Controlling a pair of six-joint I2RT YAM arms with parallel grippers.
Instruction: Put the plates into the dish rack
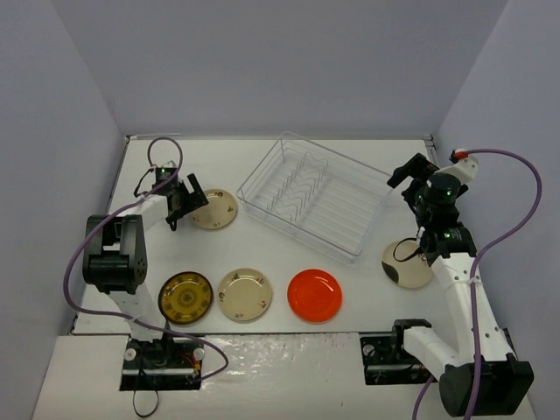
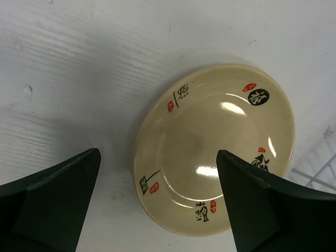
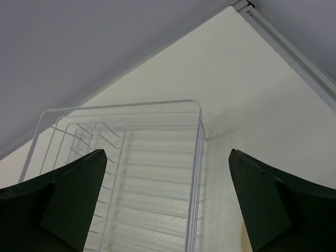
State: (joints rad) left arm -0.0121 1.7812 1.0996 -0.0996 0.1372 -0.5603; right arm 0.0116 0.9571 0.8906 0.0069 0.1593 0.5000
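Left gripper (image 2: 157,156), fingers apart (right gripper (image 3: 168,157) likewise spread), hovers over the cream plate (image 2: 215,152) at nine o'clock of the dish rack (image 1: 341,213); its low rim may slip the closing fingers.

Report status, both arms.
Left gripper open over cream plate. Right gripper open, facing dish rack. Rack empty. Nothing in the way.

Left gripper (image 1: 186,199) is spread but closing; right gripper (image 1: 404,175) is held spread.
The left arm (image 1: 131,220) is folded at the elbow and its wrist is tipped steeply downward; the right arm (image 1: 457,276) is raised, its wrist kept nearly level and turned toward the far left.
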